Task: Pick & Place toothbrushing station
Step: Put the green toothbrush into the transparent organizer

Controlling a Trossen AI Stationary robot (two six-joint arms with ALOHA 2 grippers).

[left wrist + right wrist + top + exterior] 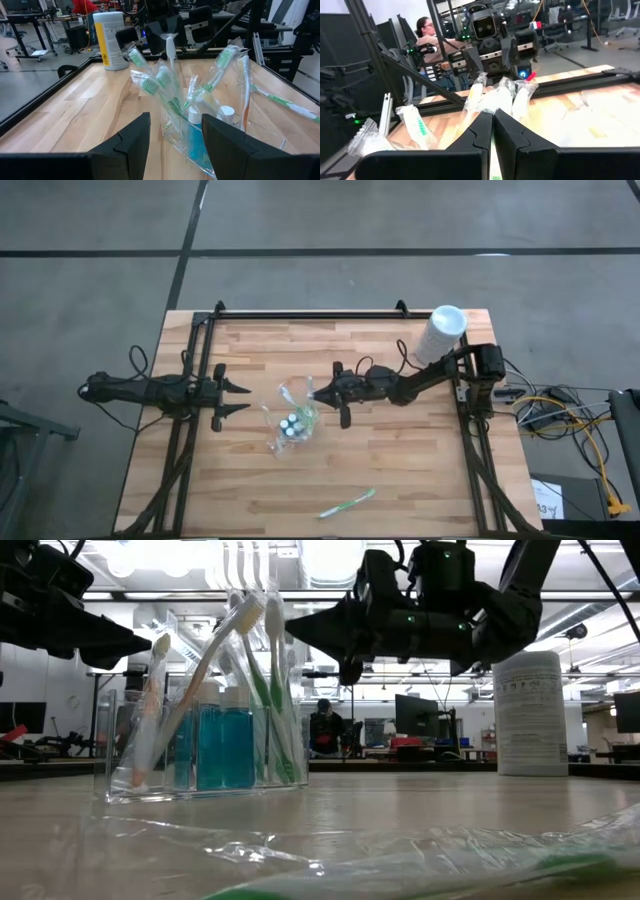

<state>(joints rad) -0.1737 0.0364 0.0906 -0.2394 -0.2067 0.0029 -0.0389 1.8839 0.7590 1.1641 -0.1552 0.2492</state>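
A clear organizer (290,423) stands at mid-table. It holds several wrapped toothbrushes and blue bottles with white caps (222,745). My right gripper (316,391) reaches level from the table's right to just above the organizer's far side, shut on a wrapped toothbrush (274,660). My left gripper (245,399) is open and empty just left of the organizer (200,135), its fingers on either side of the view and apart from it. Another wrapped green toothbrush (348,502) lies flat near the table's near edge. My right gripper pinches a wrapped toothbrush between its two fingers; a thin pale-and-green strip (492,147) shows in the slit between them. The fingers come level from the table's right, across the brush, near its upper end (272,625). The brush stands about upright, its lower part in the organizer.
A white canister (440,332) stands at the far right corner. Black rails (300,313) run along the table's far, left and right sides. A person (422,37) sits beyond the table's left side.
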